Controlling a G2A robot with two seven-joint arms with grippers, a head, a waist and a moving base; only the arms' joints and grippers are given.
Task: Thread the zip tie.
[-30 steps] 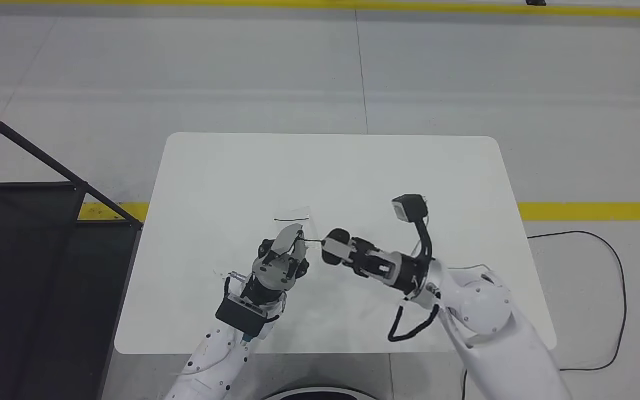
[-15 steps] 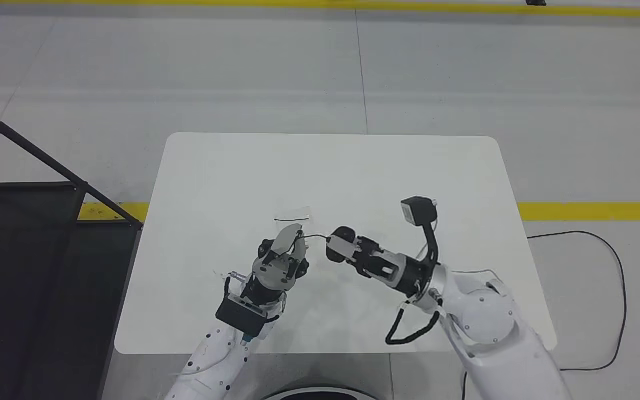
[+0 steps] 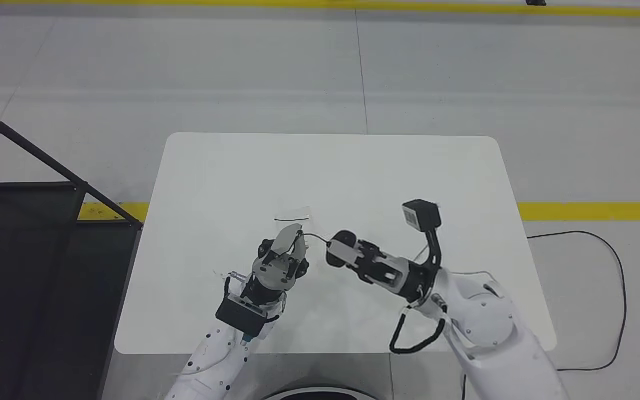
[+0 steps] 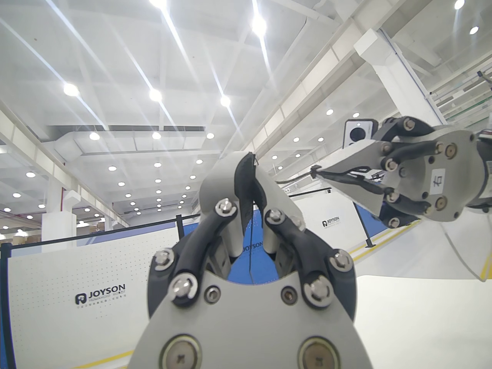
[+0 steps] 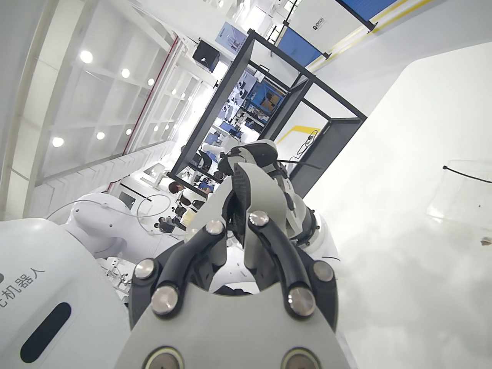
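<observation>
Top view over a white surface (image 3: 200, 180): at left, the left gripper (image 3: 291, 250) is held above the surface. Its fingers are pressed together on what seems to be the thin tail of a black zip tie (image 3: 314, 237). The tie arcs across a short gap to the right gripper (image 3: 333, 244), likewise closed, pinching the tie near its small head (image 4: 315, 172). To thread well, the tail tip likely needs lining up squarely with the head's slot, then feeding slowly with the grip close to the tip so it cannot buckle. Counted: two grippers and two ties, one held and one spare zip tie (image 3: 292, 216) lying just beyond the left gripper.
</observation>
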